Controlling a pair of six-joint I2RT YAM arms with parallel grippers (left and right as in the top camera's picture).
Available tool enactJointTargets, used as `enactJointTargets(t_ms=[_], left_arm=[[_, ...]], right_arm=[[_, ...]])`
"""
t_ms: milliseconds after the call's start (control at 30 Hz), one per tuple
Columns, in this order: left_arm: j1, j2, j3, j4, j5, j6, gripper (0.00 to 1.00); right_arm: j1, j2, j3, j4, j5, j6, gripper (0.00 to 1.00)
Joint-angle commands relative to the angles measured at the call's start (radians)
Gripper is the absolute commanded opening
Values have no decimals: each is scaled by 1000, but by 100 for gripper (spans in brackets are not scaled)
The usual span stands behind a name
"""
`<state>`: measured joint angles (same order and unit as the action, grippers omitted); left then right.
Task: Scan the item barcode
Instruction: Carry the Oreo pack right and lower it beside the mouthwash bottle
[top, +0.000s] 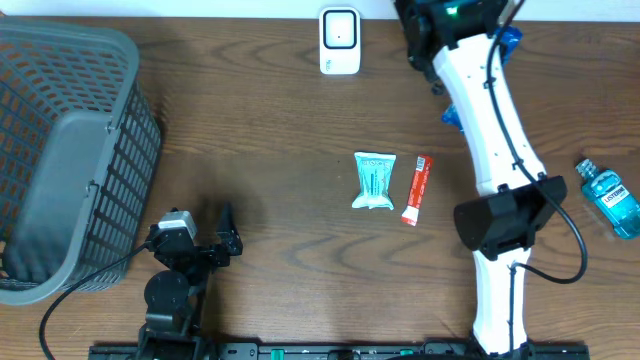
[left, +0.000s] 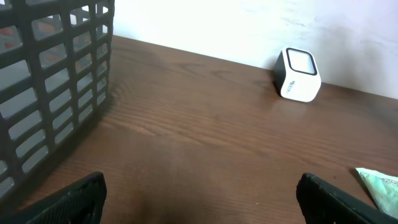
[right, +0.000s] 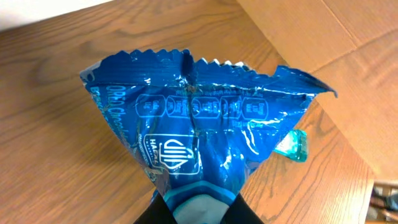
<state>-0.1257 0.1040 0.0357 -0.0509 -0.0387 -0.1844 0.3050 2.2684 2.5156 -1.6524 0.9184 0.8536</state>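
My right gripper (right: 199, 210) is shut on the lower end of a crinkled blue snack bag (right: 199, 118). The bag is held in the air, its printed side towards the wrist camera. From overhead only blue bits of the bag (top: 511, 41) show beside the right arm at the table's far right. The white barcode scanner (top: 339, 40) stands at the far edge to the left of that arm, and its window (left: 300, 62) shows in the left wrist view. My left gripper (left: 202, 205) is open and empty, low over the table at the near left (top: 225, 238).
A grey mesh basket (top: 60, 150) fills the left side. A teal pouch (top: 375, 181) and a red tube (top: 416, 188) lie mid-table. A blue mouthwash bottle (top: 610, 197) lies at the right edge. The right arm (top: 495, 130) spans the right side.
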Motion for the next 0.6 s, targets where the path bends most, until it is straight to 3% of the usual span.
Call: enactJointTargets(t_ms=[0,567], left_arm=[[3,-2,-32,-15,-6,-5,97],[3,-2,-32,-15,-6,-5,98]], right_arm=[[-48,-2,4,-2,56,32,1],[-231,8,2,39,48,33,1]])
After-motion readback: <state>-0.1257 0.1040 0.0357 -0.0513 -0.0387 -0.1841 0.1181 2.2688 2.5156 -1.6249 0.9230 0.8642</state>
